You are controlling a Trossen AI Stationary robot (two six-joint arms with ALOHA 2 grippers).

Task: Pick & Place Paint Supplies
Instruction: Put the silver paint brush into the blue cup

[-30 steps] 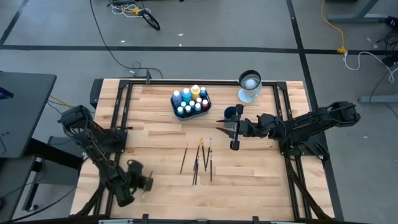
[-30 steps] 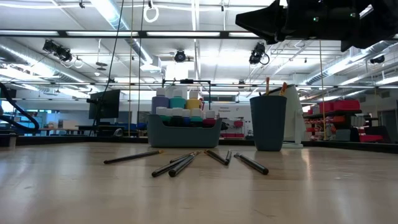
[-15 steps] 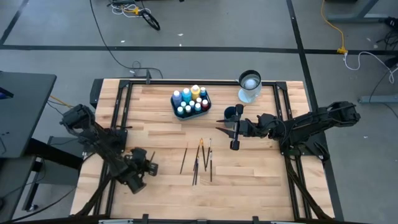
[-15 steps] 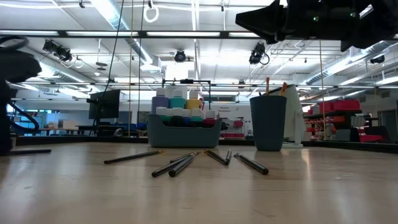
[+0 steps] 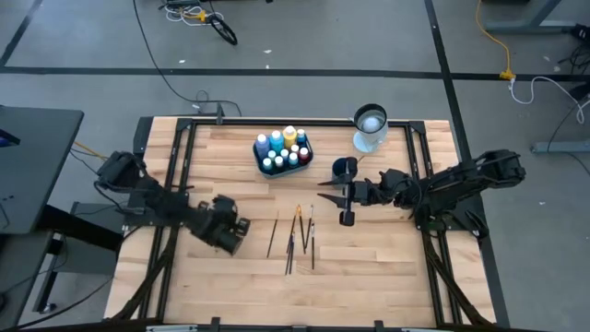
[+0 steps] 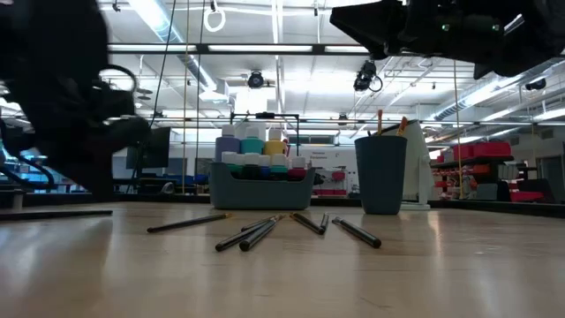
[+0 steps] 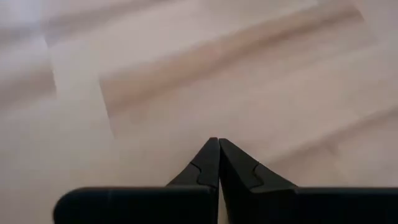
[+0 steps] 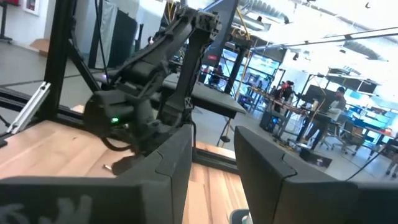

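Wooden surface (image 5: 369,267) from above: the left gripper (image 5: 232,231), fingers clenched on a thin brush, has swung toward the loose brushes (image 5: 297,238); right gripper (image 5: 337,196) waits beside the cup (image 5: 344,168), fingers parted and empty. Low view: paint bottles (image 6: 261,150) already fill the tray (image 6: 261,187), so brushes seem next

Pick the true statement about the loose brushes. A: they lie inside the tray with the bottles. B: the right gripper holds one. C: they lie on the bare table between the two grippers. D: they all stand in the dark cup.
C: the brushes lie flat on the table, in front of the tray, with the left gripper, shut on another brush, on one side and the right gripper on the other.
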